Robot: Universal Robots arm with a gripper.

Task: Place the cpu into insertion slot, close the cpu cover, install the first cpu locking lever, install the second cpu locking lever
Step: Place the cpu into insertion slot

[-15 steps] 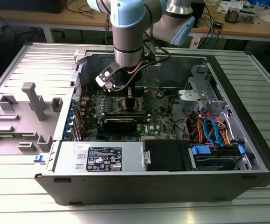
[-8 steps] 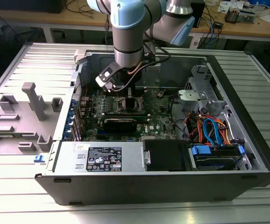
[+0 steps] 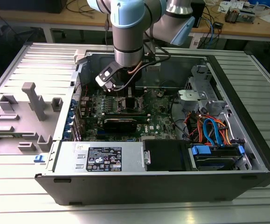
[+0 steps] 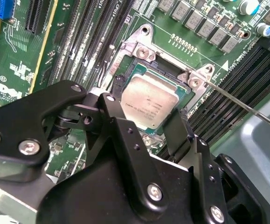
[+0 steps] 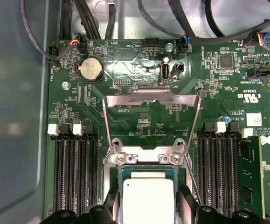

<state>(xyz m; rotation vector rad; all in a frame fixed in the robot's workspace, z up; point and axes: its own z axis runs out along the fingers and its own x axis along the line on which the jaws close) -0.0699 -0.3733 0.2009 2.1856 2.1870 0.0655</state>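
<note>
The cpu [image 5: 148, 198], a square chip with a dull silver top, lies in the insertion slot [image 5: 144, 157], level with its silvery rim. My gripper [image 5: 148, 207] is right over it, with black fingers [image 5: 112, 209] part open at two opposite edges of the chip, not gripping it. The second wrist view shows the same open fingers: the gripper [image 4: 144, 114] straddles the cpu [image 4: 148, 103]. The cpu cover [image 5: 151, 97] is swung open behind the slot, and the board shows through its window. A thin locking lever [image 4: 246, 105] sticks out free beside the slot. In the exterior view the gripper [image 3: 130, 100] reaches down into the open case.
Long black memory slots [image 5: 74, 172] [image 5: 216, 172] flank the socket. A coin battery [image 5: 91, 70] and cables [image 5: 83, 18] lie beyond the cover. The case holds a drive bay with blue and orange cables [image 3: 211, 130] and a power supply [image 3: 102, 158]. Grey fixtures [image 3: 32, 100] stand at the exterior view's left.
</note>
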